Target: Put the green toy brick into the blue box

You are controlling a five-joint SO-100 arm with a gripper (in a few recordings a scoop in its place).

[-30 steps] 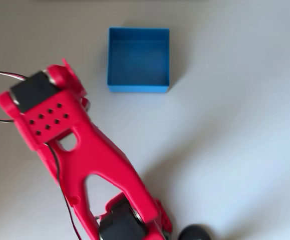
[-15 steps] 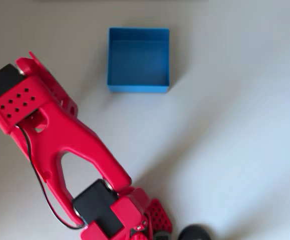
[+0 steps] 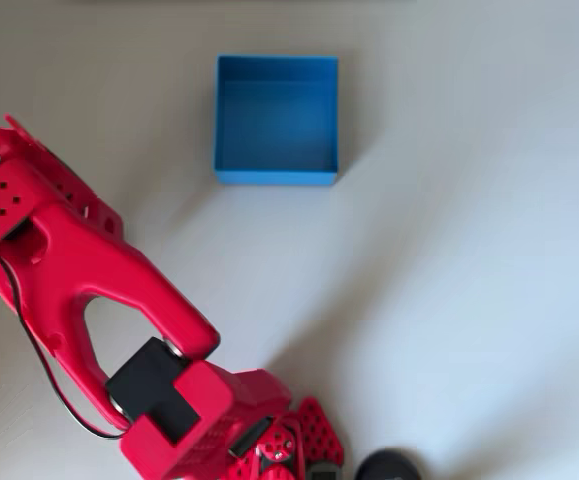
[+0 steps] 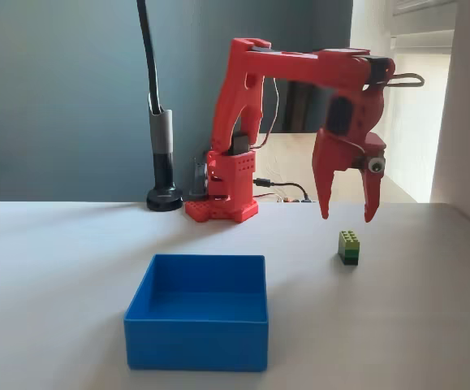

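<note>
Plain white table (image 4: 56, 268) here, and the green brick (image 4: 349, 246) sits on it right of the blue box (image 4: 196, 322), well apart. Red gripper (image 4: 347, 216) hangs just above the brick, fingers partly open, holding nothing.

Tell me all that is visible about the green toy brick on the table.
In the fixed view, the green toy brick is small, lime-green on top with a darker base, looks like plastic, and has studs on top. It stands upright on the pale table, to the right of the blue box and apart from it. The red tool hangs open above it; nothing touches the brick but the table.
</note>
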